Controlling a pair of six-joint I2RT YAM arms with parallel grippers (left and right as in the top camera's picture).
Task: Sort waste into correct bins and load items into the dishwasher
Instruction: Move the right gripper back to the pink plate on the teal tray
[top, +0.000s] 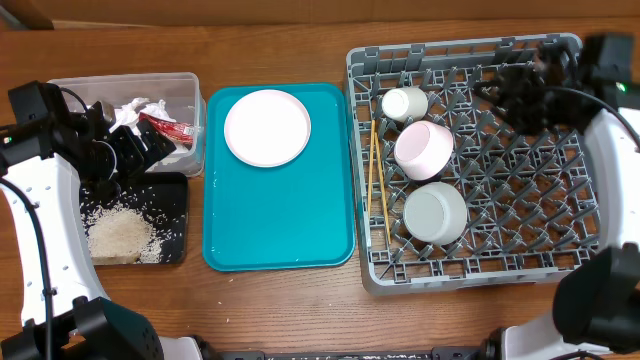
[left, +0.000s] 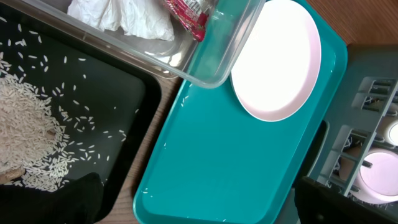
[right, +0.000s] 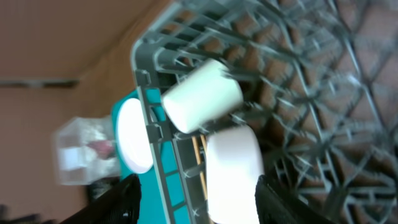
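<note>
The clear tub (top: 190, 90) holds white napkins (top: 130, 112) and a red sauce packet (top: 165, 128). The black tray (top: 175, 215) in front of it holds rice (top: 120, 235). The white plate (top: 267, 127) lies on the teal tray (top: 280, 220). The grey rack (top: 520, 230) holds a white cup (top: 405, 103), pink bowl (top: 424, 150), grey bowl (top: 435, 213) and chopsticks (top: 377, 180). My left gripper (left: 199, 199) is open and empty, left of the teal tray, beside the tub (left: 211, 68). My right gripper (right: 205, 205) is open and empty above the rack, facing the cup (right: 202, 96) and pink bowl (right: 233, 168).
A few loose rice grains lie on the teal tray (left: 205, 155) near its edge. The rack's right half (top: 530, 170) holds only pegs. The right wrist view is blurred. Wooden table shows around all containers.
</note>
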